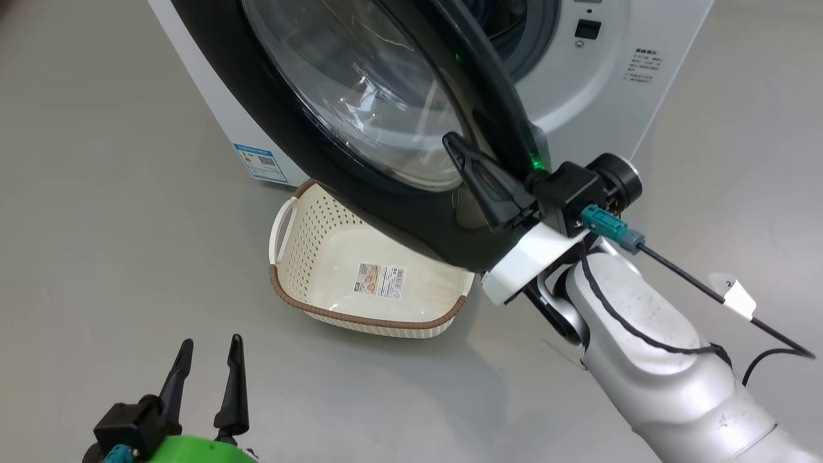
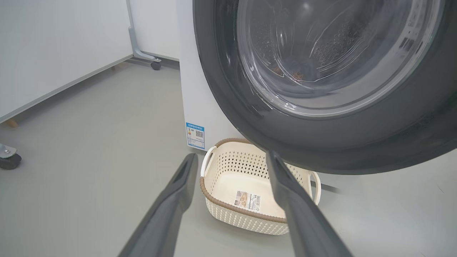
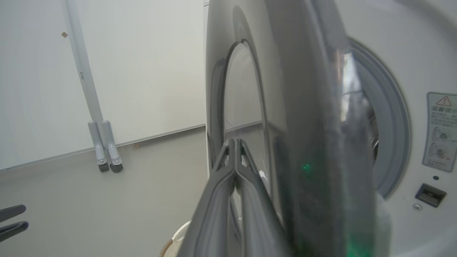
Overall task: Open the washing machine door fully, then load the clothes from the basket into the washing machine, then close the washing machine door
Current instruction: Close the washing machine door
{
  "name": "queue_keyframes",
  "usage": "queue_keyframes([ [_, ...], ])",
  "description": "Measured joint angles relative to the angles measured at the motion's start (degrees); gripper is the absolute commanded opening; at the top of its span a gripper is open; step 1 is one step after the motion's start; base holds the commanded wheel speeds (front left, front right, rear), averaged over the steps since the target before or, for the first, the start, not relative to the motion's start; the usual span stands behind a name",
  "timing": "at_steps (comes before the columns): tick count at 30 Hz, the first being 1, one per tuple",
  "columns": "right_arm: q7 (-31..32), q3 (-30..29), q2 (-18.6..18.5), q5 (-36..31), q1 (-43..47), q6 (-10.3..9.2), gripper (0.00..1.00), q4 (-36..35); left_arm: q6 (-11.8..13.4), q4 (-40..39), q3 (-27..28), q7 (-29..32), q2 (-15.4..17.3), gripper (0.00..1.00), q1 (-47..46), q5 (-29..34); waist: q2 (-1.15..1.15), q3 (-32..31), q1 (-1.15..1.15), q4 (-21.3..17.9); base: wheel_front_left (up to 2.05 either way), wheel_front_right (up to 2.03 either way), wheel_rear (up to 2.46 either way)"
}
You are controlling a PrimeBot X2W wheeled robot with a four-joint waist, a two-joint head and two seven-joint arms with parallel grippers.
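White boxy washing machine (image 1: 598, 83). The washing machine door (image 1: 302, 161) stands ajar, glossy black rim around a bulging clear bowl. It hides one corner of the perforated cream basket (image 1: 308, 244) on the floor. Right gripper (image 1: 452, 140) pinched shut at the door rim, contact unclear. Left gripper (image 1: 211, 341) spread wide, low. Clothes (image 2: 292, 71) are a dim blue-brown blur inside the drum.

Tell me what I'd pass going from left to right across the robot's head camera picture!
left gripper, open → basket on the floor → right gripper, shut, against the washing machine door → little white tag
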Motion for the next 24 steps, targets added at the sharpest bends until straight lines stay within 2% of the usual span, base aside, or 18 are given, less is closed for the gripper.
queue_keyframes([
  [10, 0.0, -2.2, -0.2, -3.3, -6.4, 0.0, 0.0, 2.7, 0.0, -1.8, -3.4, 0.0, -0.1, 1.0, -3.1, -0.7, 0.0, 4.8, 0.0, 0.2, 0.0, 0.0, 0.0],
  [16, -0.2, -3.4, -3.2, -5.8, -11.3, 0.19, 0.0, 3.3, 0.0, -2.5, -5.5, 0.0, -0.2, 1.0, -4.5, -1.2, 0.0, 8.2, 0.0, 0.7, 0.0, 0.0, 0.0],
  [24, -0.2, -5.0, -5.3, -7.8, -17.8, 0.02, 0.0, 5.7, 0.0, -3.1, -7.2, 0.0, -0.3, 1.0, -6.7, -1.9, 0.0, 12.3, 0.01, 2.0, 0.0, 0.0, 0.0],
])
